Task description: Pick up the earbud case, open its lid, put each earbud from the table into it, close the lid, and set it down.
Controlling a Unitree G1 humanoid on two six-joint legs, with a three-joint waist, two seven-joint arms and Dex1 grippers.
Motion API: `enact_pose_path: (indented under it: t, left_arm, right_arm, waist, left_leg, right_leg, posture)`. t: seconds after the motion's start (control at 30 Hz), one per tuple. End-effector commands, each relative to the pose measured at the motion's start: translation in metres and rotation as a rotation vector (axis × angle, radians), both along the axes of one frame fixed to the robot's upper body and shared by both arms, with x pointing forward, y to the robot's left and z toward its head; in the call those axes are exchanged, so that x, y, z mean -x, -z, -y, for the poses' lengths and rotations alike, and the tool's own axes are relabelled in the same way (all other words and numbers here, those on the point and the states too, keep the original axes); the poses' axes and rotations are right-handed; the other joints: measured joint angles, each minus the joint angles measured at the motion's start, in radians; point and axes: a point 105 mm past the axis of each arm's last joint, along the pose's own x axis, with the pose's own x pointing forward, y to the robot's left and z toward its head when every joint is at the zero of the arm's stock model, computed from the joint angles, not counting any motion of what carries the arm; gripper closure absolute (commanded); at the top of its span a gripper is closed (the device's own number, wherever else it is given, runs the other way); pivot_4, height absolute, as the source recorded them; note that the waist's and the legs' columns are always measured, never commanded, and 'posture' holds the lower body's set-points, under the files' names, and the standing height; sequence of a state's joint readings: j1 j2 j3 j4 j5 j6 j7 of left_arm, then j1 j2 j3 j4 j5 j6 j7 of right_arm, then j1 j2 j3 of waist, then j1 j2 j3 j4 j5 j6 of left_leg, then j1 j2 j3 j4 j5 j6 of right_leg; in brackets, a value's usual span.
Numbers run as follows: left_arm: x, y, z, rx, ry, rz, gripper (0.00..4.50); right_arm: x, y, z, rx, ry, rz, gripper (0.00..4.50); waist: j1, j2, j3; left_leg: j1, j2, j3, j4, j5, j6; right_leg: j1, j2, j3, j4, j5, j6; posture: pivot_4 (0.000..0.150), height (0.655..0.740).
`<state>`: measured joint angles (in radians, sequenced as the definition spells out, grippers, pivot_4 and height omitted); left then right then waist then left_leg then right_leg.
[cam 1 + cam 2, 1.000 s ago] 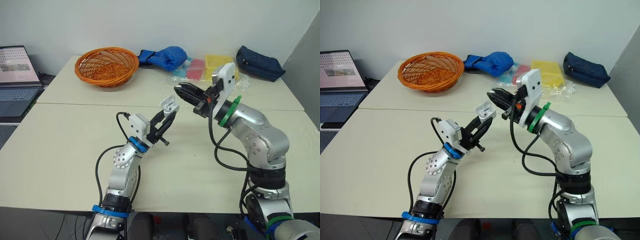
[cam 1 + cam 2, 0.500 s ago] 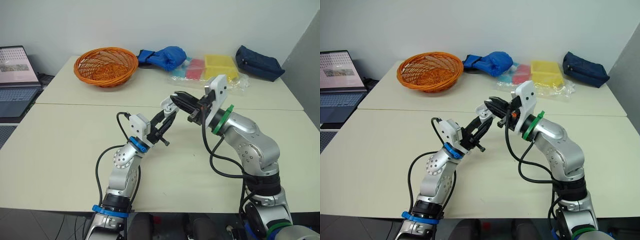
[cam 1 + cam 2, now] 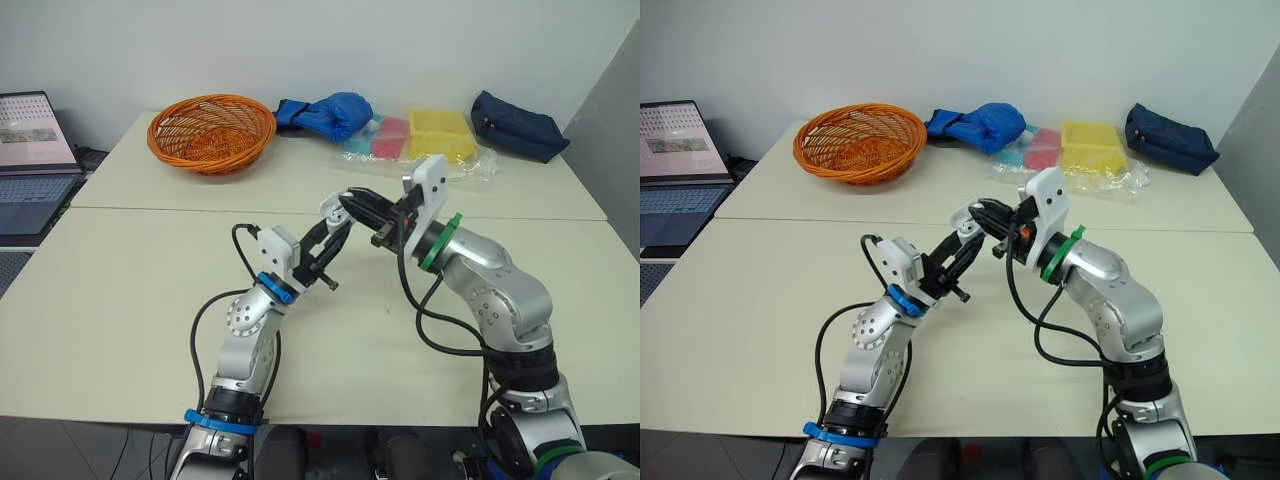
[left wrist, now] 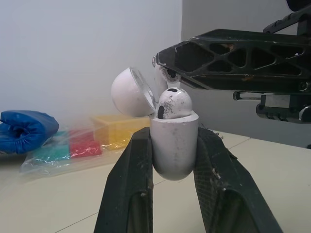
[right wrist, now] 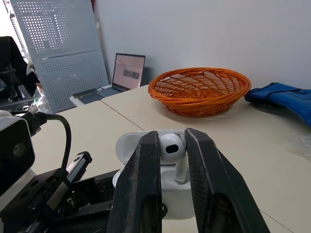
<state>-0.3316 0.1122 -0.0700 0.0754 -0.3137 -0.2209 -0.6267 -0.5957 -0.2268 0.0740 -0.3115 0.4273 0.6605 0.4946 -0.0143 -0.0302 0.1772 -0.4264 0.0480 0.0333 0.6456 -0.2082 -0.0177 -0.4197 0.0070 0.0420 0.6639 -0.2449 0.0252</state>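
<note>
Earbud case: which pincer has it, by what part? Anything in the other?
Left pincer grips the earbud case by its lower body's sides. Right pincer pinches an earbud by its head.

White earbud case [image 4: 174, 145] and earbud [image 5: 171, 145], black fingers [image 4: 127, 194], orange woven basket [image 3: 211, 130].

White rounded earbud case [image 4: 174, 145], upright, clamped between the left gripper [image 4: 173, 133] fingers, lid [image 4: 130, 92] hinged open and tilted back, one white earbud [image 4: 173, 103] seated in its mouth, second earbud [image 5: 171, 147] pinched in the right gripper [image 5: 171, 138] just above
</note>
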Motion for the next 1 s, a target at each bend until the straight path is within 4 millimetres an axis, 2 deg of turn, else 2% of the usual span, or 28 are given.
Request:
enact_pose_path:
  t: [0.03,0.4,0.63,0.87,1.0]
  left_arm:
    - [0.0024,-0.0229,-0.001,0.029,0.004,0.082,3.75]
    - [0.0092,-0.0225,0.0074,0.037,0.021,0.08,3.75]
    - [0.0057,-0.0226,0.003,0.036,0.015,0.08,3.75]
    - [0.0049,-0.0173,0.0026,0.033,0.017,0.071,3.75]
    - [0.0051,-0.0151,0.003,0.033,0.016,0.068,3.75]
  right_arm:
    - [0.0041,-0.0028,-0.0025,0.005,-0.012,0.026,4.12]
    - [0.0,0.0006,-0.0022,0.019,0.006,0.018,4.12]
    - [0.0003,0.0026,-0.0028,0.03,0.005,0.017,4.12]
    - [0.0002,0.0,-0.0023,0.019,0.008,0.023,1.75]
    - [0.0014,-0.0044,-0.0022,-0.004,0.001,0.027,1.75]
  waist:
    - [0.0,0.0,0.0]
    - [-0.003,0.0,0.0]
    - [-0.004,0.0,0.0]
    - [-0.004,0.0,0.0]
    - [-0.004,0.0,0.0]
  left_leg:
    - [0.0,0.0,0.0,0.0,0.0,0.0]
    - [0.0,0.0,0.0,0.0,0.0,0.0]
    - [0.0,0.0,0.0,0.0,0.0,0.0]
    - [0.0,0.0,0.0,0.0,0.0,0.0]
    - [0.0,0.0,0.0,0.0,0.0,0.0]
  right_leg:
    - [0.0,0.0,0.0,0.0,0.0,0.0]
    - [0.0,0.0,0.0,0.0,0.0,0.0]
    - [0.0,0.0,0.0,0.0,-0.001,0.002]
    - [0.0,0.0,0.0,0.0,-0.001,0.002]
    - [0.0,0.0,0.0,0.0,-0.001,0.002]
  posture:
    - [0.15,0.74]
    - [0.15,0.74]
    - [0.15,0.74]
    - [0.15,0.74]
    - [0.15,0.74]
